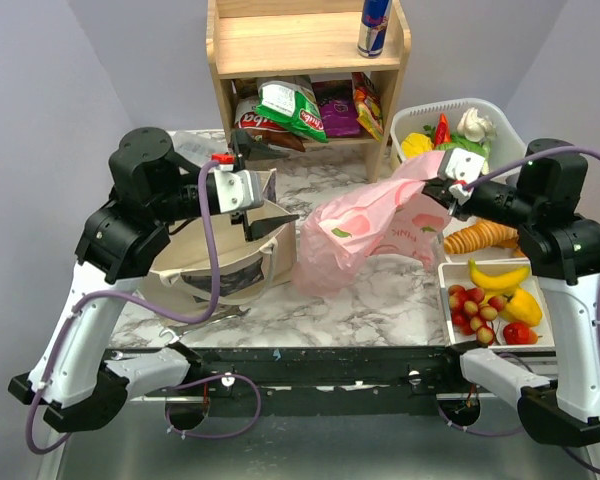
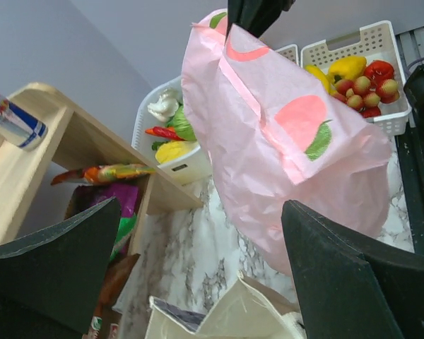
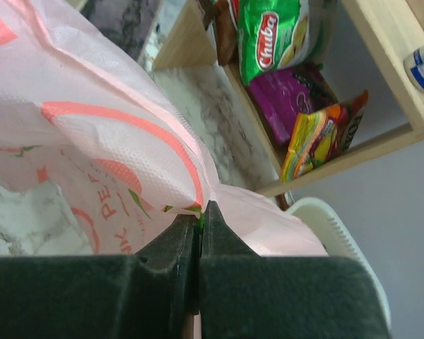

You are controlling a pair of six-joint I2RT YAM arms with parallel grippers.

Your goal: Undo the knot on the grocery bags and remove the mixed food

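My right gripper [image 1: 442, 186] is shut on a pinch of the pink bag [image 1: 365, 235] at its upper right end and holds that end off the table. In the right wrist view the fingers [image 3: 177, 244] press together on the pink plastic [image 3: 92, 127]. The knot does not show. My left gripper [image 1: 283, 187] is open and empty, above the beige tote [image 1: 220, 268] and left of the pink bag [image 2: 283, 141]. The tote's rim [image 2: 226, 314] lies below the left fingers [image 2: 353, 275]. A banana [image 1: 497, 275] and a ridged orange food item [image 1: 480, 237] lie at the right.
A wooden shelf [image 1: 310, 45] at the back holds chip bags [image 1: 292, 108] and a drink can [image 1: 374, 25]. A white basket [image 1: 508, 125] with a red pepper and a mushroom stands back right. A white tray [image 1: 448, 272] of fruit sits front right.
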